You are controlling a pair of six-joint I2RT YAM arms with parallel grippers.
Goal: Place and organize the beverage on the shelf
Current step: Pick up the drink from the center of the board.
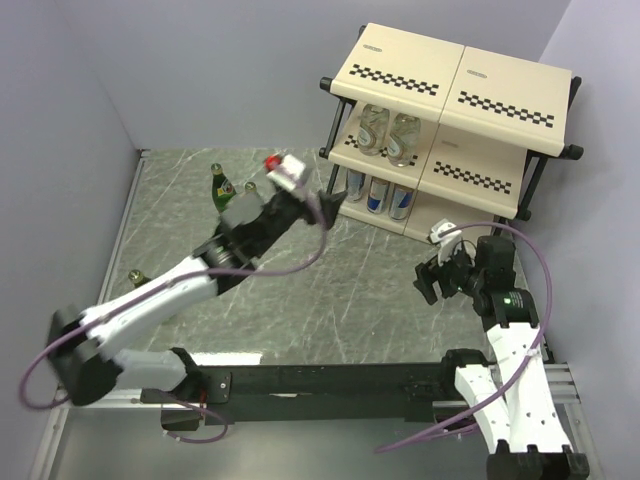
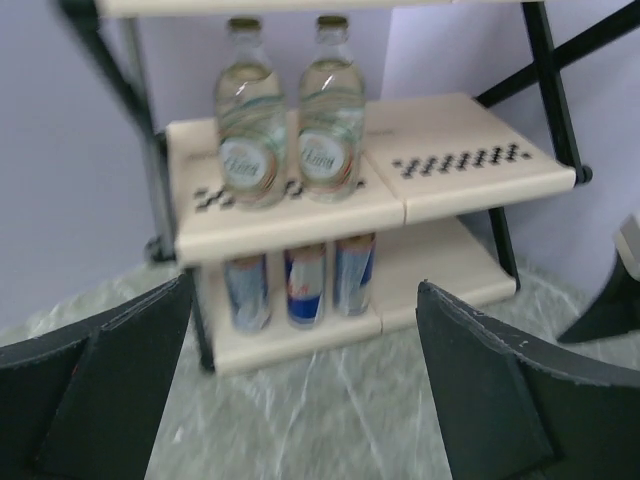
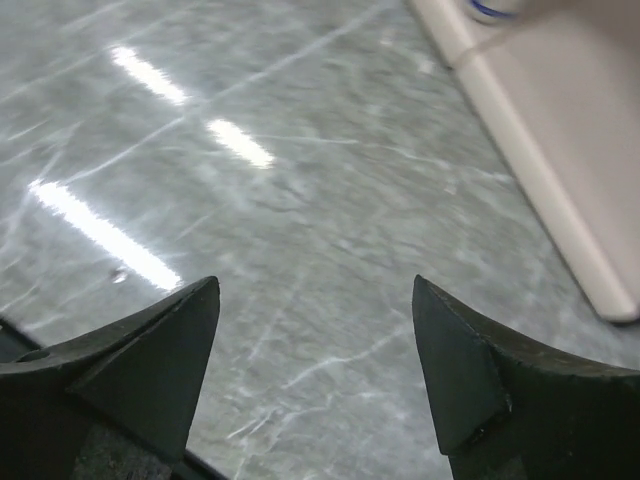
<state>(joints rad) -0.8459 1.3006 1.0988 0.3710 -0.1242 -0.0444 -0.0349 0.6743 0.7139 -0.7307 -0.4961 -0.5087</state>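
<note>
Left arm (image 1: 170, 290): stretched from the near-left base diagonally across the table (image 1: 360, 280), wrist raised, aimed at the left end of the shelf (image 1: 500, 100). Left claw (image 2: 305, 300) is wide apart with nothing between its fingers.

Right arm (image 1: 510, 340): folded up on the right side, wrist bent down and left. Right claw (image 3: 315, 290) is spread wide too, empty, hanging over bare table just in front of the shelf's bottom board.

View differences:
- Only the top camera shows the green bottles (image 1: 220, 187) and both arms whole.
- The left wrist camera faces the shelf front and shows the labels and both lower boards. The top board is only an edge at the frame top.
- The right wrist camera shows mostly table, plus a strip of the beige board at the upper right. A blue rim at the top edge is too cropped to identify.

Counts:
- Clear bottles (image 2: 249, 120): 2, upright, side by side on the left half of the middle board.
- Cans (image 2: 305, 285): 3, upright in a row on the bottom board, directly under the clear bottles.
- Green bottles: 3, all on the table, none on the shelf. Two stand together at the far left, partly behind the left arm. The third is near the left edge, with only its top showing.
- Shelf: 1, three boards. The right halves of the middle and bottom boards are bare.
</note>
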